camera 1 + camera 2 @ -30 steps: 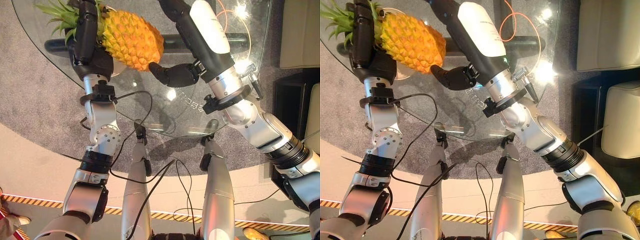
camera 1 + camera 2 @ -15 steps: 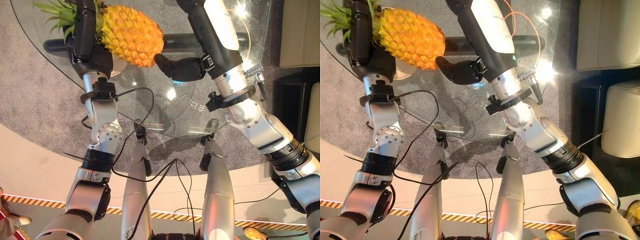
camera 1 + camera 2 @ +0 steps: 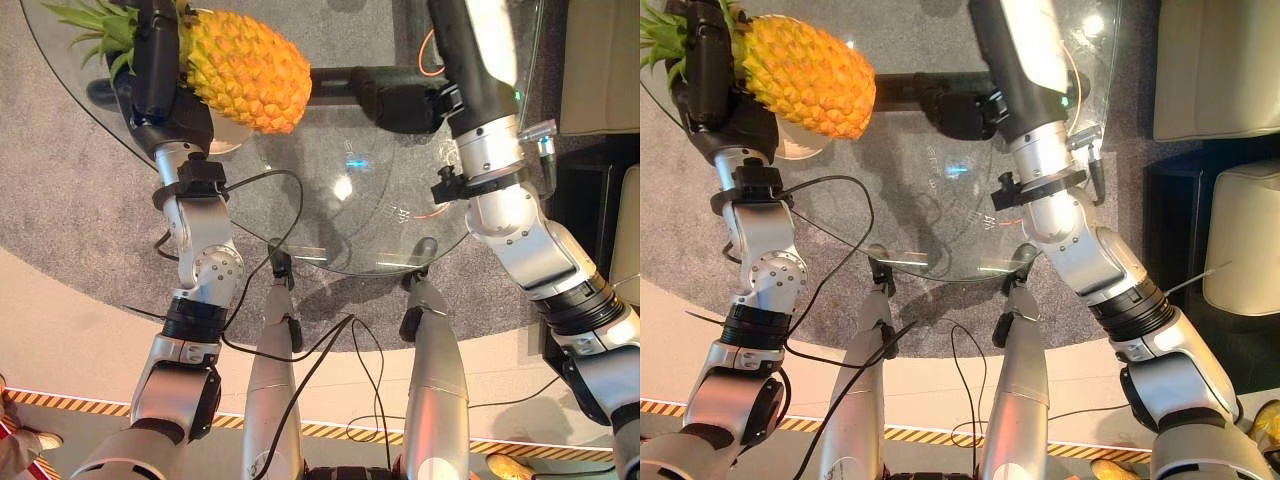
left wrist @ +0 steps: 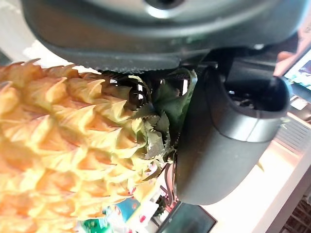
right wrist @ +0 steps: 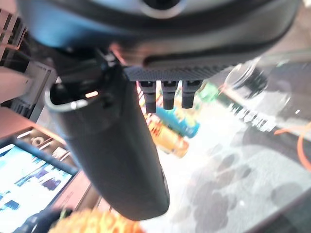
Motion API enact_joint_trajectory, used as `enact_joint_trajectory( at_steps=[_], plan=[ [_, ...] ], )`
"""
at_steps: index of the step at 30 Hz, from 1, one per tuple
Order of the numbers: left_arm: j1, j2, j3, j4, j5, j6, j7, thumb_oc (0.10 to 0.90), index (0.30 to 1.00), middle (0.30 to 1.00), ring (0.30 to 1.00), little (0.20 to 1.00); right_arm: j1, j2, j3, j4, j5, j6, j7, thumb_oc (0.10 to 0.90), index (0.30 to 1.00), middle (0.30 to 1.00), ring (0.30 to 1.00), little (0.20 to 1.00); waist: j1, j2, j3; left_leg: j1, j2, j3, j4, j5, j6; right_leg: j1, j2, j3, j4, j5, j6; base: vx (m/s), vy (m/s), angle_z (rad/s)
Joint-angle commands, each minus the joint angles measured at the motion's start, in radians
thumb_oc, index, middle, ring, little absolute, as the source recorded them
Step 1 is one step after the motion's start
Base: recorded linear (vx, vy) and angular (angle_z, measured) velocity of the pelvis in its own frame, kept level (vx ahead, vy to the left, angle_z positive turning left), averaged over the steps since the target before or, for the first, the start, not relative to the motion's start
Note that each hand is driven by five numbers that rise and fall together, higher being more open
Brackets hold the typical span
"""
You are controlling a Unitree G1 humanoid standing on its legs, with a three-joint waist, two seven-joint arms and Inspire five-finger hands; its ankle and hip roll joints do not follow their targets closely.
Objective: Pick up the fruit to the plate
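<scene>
A yellow pineapple (image 3: 245, 65) with green leaves hangs over the round glass table (image 3: 340, 230), lying sideways. My left hand (image 3: 155, 70) is shut on the pineapple at its leafy end; the left wrist view shows the thumb (image 4: 218, 141) against the crown beside the fruit (image 4: 58, 145). A white plate (image 3: 228, 138) peeks out just below the pineapple, mostly hidden by it. My right hand (image 3: 455, 70) is open over the table's far right, well apart from the fruit, with its thumb (image 5: 116, 145) standing out and nothing in it.
An orange cable (image 3: 1072, 75) lies by the right hand. A dark bar (image 3: 335, 85) runs under the glass. Cream furniture (image 3: 600, 70) stands at the right, beyond the table's edge. Grey carpet surrounds the table.
The right hand has drawn away from the pineapple's end, moving right. The left hand with the pineapple has shifted a little to the left.
</scene>
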Motion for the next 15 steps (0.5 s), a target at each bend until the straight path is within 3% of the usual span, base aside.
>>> enact_joint_trajectory(
  at_steps=[1, 9, 15],
  plan=[
    [-0.109, 0.047, 0.071, -0.077, 0.135, -0.135, 0.019, 0.100, 0.300, 0.300, 0.300, 0.200, -0.059, 0.020, -0.056, -0.070, -0.006, -0.070, -0.074, 0.800, 0.900, 0.900, 0.900, 0.900, -0.001, -0.024, -0.025, -0.037, -0.003, -0.027, 0.087, -0.069, -0.034, 0.078, -0.001, -0.040, -0.103, 0.020, 0.052, 0.00, 0.000, 0.00],
    [-0.121, 0.068, 0.086, -0.030, 0.254, -0.150, 0.144, 0.100, 0.300, 0.300, 0.300, 0.200, -0.020, 0.021, -0.089, -0.012, 0.016, -0.054, -0.141, 0.800, 0.900, 0.900, 0.900, 0.900, -0.005, -0.029, -0.025, -0.025, 0.002, -0.023, 0.078, -0.066, -0.036, 0.091, 0.000, -0.043, -0.109, 0.018, 0.051, 0.00, 0.001, 0.00],
    [-0.143, 0.094, 0.104, 0.057, 0.417, -0.190, 0.305, 0.100, 0.300, 0.300, 0.300, 0.200, 0.036, 0.027, -0.130, 0.090, 0.076, -0.052, -0.245, 0.800, 0.900, 0.900, 0.900, 0.900, -0.012, -0.030, -0.025, -0.016, 0.001, -0.019, 0.073, -0.068, -0.037, 0.098, -0.003, -0.046, -0.115, 0.014, 0.051, -0.01, 0.003, 0.00]
  ],
)
